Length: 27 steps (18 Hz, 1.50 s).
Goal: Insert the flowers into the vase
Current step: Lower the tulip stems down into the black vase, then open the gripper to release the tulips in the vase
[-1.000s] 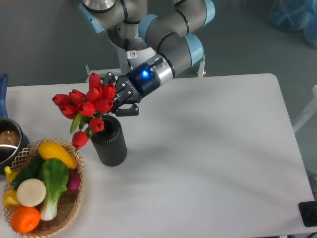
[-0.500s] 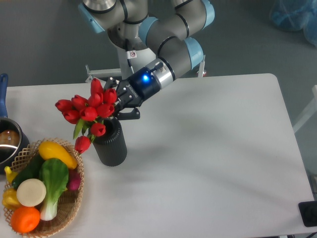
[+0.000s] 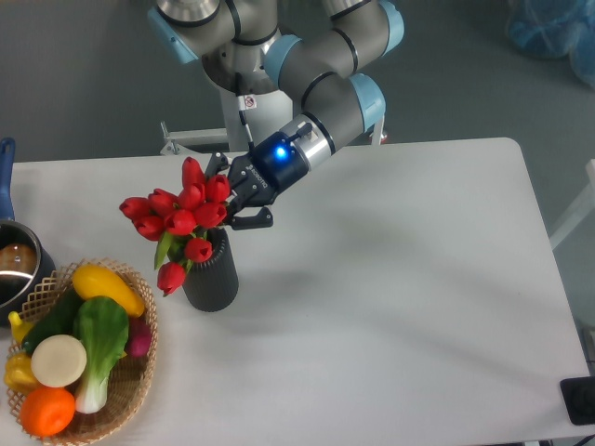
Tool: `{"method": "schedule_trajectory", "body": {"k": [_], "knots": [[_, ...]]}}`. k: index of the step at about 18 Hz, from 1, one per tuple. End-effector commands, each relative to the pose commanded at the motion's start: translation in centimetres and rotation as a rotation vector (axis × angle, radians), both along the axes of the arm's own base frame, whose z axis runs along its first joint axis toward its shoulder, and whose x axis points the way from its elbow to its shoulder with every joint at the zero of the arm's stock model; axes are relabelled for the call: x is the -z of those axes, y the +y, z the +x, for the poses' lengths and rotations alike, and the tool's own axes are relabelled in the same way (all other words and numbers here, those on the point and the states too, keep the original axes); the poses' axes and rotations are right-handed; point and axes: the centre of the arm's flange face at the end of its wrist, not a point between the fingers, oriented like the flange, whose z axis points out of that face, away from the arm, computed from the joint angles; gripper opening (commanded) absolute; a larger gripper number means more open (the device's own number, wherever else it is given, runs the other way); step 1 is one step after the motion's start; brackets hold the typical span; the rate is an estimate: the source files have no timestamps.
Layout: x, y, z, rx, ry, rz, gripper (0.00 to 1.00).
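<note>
A bunch of red tulips, the flowers, leans to the left over the mouth of the vase, a dark ribbed cylinder standing on the white table. Green stems and leaves hang down to the vase's rim, and one bloom droops beside its left wall. My gripper sits just right of the blooms, above the vase, and is shut on the flowers' stems. The lower ends of the stems are hidden behind the blooms and the vase's rim.
A wicker basket of colourful vegetables stands at the front left, close to the vase. A dark pot with a blue handle sits at the left edge. The white table stretches out to the right.
The gripper and the flowers have shifted to the right and slightly down, bringing the bunch more directly over the vase's mouth. The vase has stayed put.
</note>
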Motion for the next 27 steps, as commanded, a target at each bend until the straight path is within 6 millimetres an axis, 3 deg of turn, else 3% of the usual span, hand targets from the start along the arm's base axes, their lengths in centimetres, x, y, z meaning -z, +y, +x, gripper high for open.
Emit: {"method": "schedule_trajectory", "body": {"k": [8,10,12,13,20,24,27], "knots": [[0.4,-0.6,0.1,-0.011,-0.009,-0.006,0.53],[0.4,-0.8,-0.2,-0.019,-0.01,-0.007,0.67],[0.6,-0.9,-0.1,-0.02,-0.015,-0.011,0.95],[0.6,-1.2,0.0,-0.025,-0.014,-0.014,1.0],[-0.5,-2.5,-0.4,-0.056,0.029,-0.025,1.0],[-2.8,-4.7,-0.7,-0.108,0.075,-0.006,1.0],[-4.6,-7.4,-1.1,-0.179,0.132,-0.005,1.0]]}}
